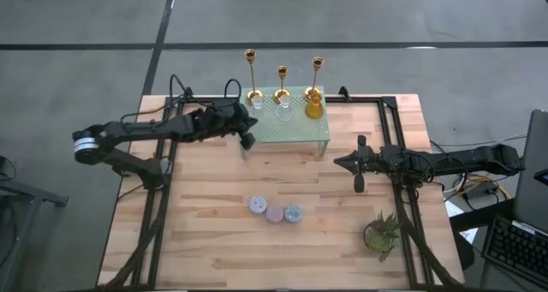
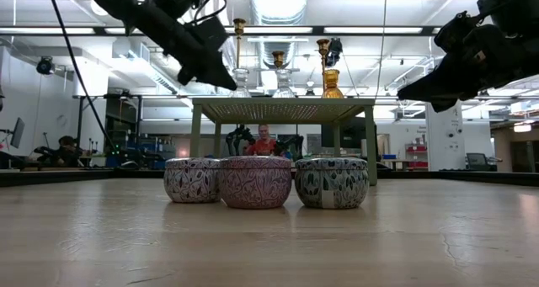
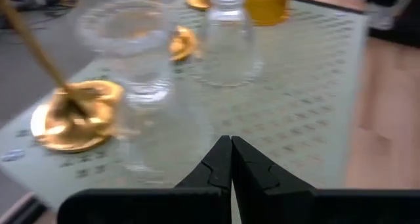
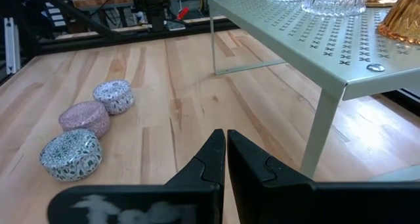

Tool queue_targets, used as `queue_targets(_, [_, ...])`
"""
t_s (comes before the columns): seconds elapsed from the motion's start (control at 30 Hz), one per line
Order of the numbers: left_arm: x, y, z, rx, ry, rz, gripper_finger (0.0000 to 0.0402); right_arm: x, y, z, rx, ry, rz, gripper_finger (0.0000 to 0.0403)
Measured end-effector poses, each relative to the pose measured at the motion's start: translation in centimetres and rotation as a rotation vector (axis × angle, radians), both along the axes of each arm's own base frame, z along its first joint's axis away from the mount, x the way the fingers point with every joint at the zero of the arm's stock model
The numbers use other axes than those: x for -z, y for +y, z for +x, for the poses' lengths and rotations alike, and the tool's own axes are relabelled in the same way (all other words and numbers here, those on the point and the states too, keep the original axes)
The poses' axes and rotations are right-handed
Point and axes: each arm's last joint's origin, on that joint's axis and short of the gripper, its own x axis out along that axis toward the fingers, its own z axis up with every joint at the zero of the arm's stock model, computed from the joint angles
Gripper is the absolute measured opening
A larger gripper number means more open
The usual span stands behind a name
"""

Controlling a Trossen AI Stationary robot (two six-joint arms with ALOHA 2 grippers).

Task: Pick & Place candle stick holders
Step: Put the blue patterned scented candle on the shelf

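Observation:
Three gold candle stick holders (image 1: 251, 74) (image 1: 282, 82) (image 1: 317, 74) stand upright on their round bases along the far edge of a pale green perforated shelf (image 1: 291, 129). The left wrist view shows the nearest base (image 3: 72, 122). My left gripper (image 1: 248, 140) is shut and empty at the shelf's near left corner, raised above the table (image 2: 223, 78); its wrist view shows the closed fingertips (image 3: 231, 158). My right gripper (image 1: 338, 163) is shut and empty, raised to the right of the shelf's near right leg (image 4: 225, 148).
Two clear glass vases (image 1: 254, 108) (image 1: 282, 112) and an amber jar (image 1: 314, 108) stand on the shelf in front of the candlesticks. Three small patterned tins (image 1: 274, 211) sit mid-table. A potted plant (image 1: 383, 232) is near right. A person shows far behind the table (image 2: 265, 140).

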Motion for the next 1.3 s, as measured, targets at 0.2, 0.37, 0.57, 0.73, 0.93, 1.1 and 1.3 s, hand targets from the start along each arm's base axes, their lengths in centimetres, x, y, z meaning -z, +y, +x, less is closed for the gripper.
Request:
queue_targets(0.2, [1.4,-2.6,-0.8,0.138,-0.010,-0.036,0.0008,0.0,0.0,0.0,0.010,-0.008,0.042,0.0013])
queue_targets(0.37, [3.0,-5.6,-2.4,0.226,-0.114,-0.049,0.0009,0.0,0.0,0.0,0.011,-0.011,0.044,0.0013])
queue_targets(0.57, [4.8,-9.0,-5.7,0.354,-0.185,-0.064,0.0009,-0.2,0.0,0.0,0.046,-0.051,0.187,0.0013])
queue_targets(0.73, [6.6,-10.4,-8.5,0.404,-0.280,-0.129,0.0009,-0.6,0.0,0.1,0.041,-0.094,0.184,0.0013])
queue_targets(0.93, [9.1,-10.8,-11.0,0.440,-0.361,-0.132,0.0009,-0.7,0.1,0.2,0.006,-0.107,0.259,0.0013])
queue_targets(1.1, [10.9,-10.7,-12.3,0.432,-0.407,-0.173,0.0010,-0.7,0.2,0.2,-0.002,-0.114,0.264,0.0013])
queue_targets(1.3, [10.7,-11.2,-12.7,0.411,-0.446,-0.110,0.0010,-0.6,0.2,0.4,-0.011,-0.102,0.277,0.0013])
